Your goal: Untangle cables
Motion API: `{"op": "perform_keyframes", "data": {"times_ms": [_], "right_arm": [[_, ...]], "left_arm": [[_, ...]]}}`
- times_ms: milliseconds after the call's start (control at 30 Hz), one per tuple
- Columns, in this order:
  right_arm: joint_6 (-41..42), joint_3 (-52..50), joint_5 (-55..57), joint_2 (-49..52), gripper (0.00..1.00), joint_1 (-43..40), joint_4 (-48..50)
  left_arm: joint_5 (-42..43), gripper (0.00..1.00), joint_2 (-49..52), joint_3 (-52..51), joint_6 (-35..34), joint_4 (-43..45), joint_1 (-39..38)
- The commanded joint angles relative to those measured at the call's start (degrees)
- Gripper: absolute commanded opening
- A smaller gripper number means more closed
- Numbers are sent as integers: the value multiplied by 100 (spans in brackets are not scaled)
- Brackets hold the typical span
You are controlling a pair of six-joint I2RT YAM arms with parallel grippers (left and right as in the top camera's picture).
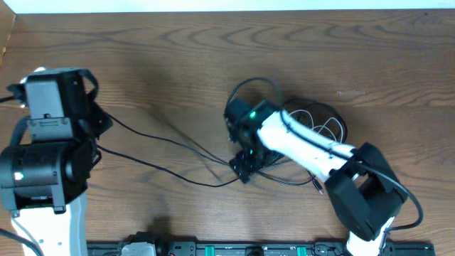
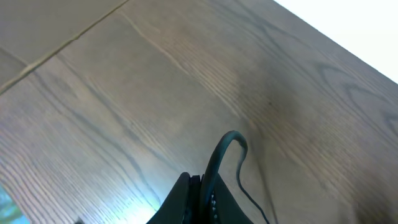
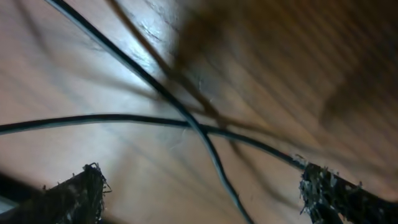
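Two long black cables point(image 1: 163, 139) run across the wooden table from my left arm toward the middle. A heap of tangled cables point(image 1: 316, 124), with white loops point(image 1: 328, 129) in it, lies right of centre. My left gripper point(image 2: 202, 182) is shut on a black cable point(image 2: 225, 144) that arches up out of the jaws and trails down to the table. My right gripper point(image 1: 244, 168) hangs low over the table, open. In its wrist view two black cables cross point(image 3: 196, 127) between the spread fingertips point(image 3: 84, 186), one meeting the right fingertip.
The bulky left arm point(image 1: 50, 142) fills the left side of the table. The right arm point(image 1: 334, 160) reaches in from the bottom right over the heap. A black rail point(image 1: 213, 249) lines the near edge. The table's far edge point(image 1: 227, 10) is at the top.
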Motion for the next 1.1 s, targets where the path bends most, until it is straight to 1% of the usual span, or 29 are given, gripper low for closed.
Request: {"op": "perform_keyframes", "data": {"times_ms": [0, 167, 200, 233, 267, 300, 333, 367, 433, 500, 533, 567, 600, 633, 700, 867, 967, 1067], "right_arm": [[-190, -267, 981, -4, 96, 190, 278], [-225, -522, 1198, -4, 89, 262, 654], [-232, -584, 1200, -4, 84, 258, 726], [-280, -651, 1196, -4, 73, 245, 782], [-293, -710, 1191, -4, 68, 234, 817], [-293, -782, 1187, -4, 67, 223, 839], [-293, -890, 1167, -4, 72, 225, 866], [-293, -979, 1167, -4, 74, 225, 894], [-293, -1054, 1167, -4, 75, 225, 903], [-293, -1097, 1176, -4, 74, 225, 909], [-293, -1097, 1176, -4, 71, 225, 909], [-291, -1097, 1178, -4, 57, 225, 962], [-291, -1097, 1178, -4, 41, 225, 1014], [-286, -1097, 1176, -4, 31, 225, 1073], [-245, -1091, 1174, -4, 2, 225, 1191], [28, -708, 1176, -9, 1, 179, 1211], [190, -68, 1174, -66, 1, 81, 872], [190, 831, 1287, -210, 1, -39, 260]], "left_arm": [[374, 8, 7, 61, -103, -9, 249], [431, 8, 7, 61, -87, -9, 291], [431, 8, 7, 61, -87, -7, 291], [431, 8, 7, 61, -87, -9, 291], [431, 8, 7, 61, -87, -7, 291], [431, 8, 7, 61, -87, -7, 291], [431, 8, 7, 61, -87, -7, 291], [431, 8, 7, 61, -90, -4, 291], [431, 8, 9, 61, -90, -4, 291], [433, 8, 9, 61, -90, -4, 289], [433, 8, 9, 61, -90, -4, 291], [433, 8, 9, 61, -90, -7, 289], [435, 7, 9, 61, -90, -9, 289], [439, 7, 9, 61, -90, -11, 289], [459, 8, 9, 61, -90, -26, 289], [514, 8, 11, 61, -92, -28, 289], [522, 8, 17, 61, -92, -31, 289], [522, 8, 35, 61, -92, -31, 289]]}}
